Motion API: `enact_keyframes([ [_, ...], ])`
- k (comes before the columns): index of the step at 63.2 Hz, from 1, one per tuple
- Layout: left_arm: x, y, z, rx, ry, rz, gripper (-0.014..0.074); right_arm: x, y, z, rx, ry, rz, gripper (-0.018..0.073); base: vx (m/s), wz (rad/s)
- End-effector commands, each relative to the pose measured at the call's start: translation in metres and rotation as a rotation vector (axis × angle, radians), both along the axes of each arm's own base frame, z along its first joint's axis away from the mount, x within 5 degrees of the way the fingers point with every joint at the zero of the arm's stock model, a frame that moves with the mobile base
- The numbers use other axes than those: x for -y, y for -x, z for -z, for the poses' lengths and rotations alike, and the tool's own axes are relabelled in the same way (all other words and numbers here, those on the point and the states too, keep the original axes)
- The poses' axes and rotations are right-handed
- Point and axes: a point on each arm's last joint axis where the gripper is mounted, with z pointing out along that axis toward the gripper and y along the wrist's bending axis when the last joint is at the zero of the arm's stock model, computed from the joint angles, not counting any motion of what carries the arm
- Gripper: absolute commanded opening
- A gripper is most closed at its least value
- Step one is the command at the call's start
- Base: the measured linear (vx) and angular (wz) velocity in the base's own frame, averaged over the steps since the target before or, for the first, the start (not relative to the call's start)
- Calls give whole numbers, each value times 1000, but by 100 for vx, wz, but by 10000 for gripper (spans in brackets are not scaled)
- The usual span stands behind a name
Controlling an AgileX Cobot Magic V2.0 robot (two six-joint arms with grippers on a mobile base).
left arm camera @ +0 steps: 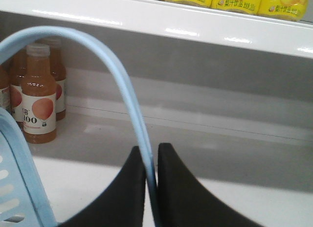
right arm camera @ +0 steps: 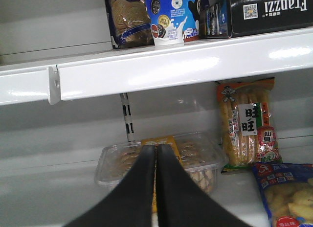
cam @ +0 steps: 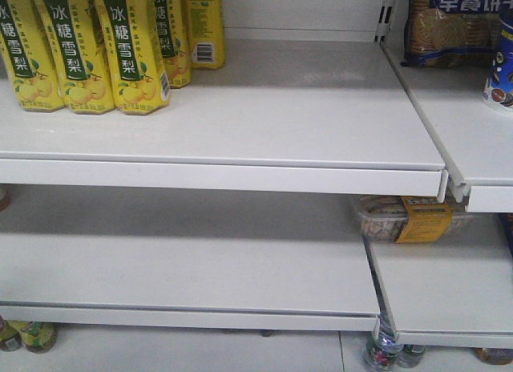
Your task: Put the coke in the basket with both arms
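Left gripper [left arm camera: 150, 173] clamps basket handle [left arm camera: 122, 85]; right gripper [right arm camera: 156, 173] closed, seemingly empty; "Franzzi" box [right arm camera: 269, 11] above.

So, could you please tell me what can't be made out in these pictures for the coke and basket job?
- The coke: in no view, so its place is unknown.
- The basket: left wrist view only, cut off by the left and bottom edges; its inside is hidden.
- The handle runs between the left gripper jaws.
- The right gripper: jaws together, nothing seen between them.
- Front view: neither arm shows.
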Motion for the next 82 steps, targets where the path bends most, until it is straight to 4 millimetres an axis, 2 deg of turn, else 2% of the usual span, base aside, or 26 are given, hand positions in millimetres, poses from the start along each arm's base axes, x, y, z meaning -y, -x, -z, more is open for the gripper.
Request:
enact_keyframes([
  [1, 1, 2, -15, 177, -94, 6, -5, -1, 1, -1, 65, 7, -12, -5, 0, 0],
  [82, 1, 2, -15, 177, -95, 6, -5, -1, 1, -1, 65, 7, -12, -5, 0, 0],
])
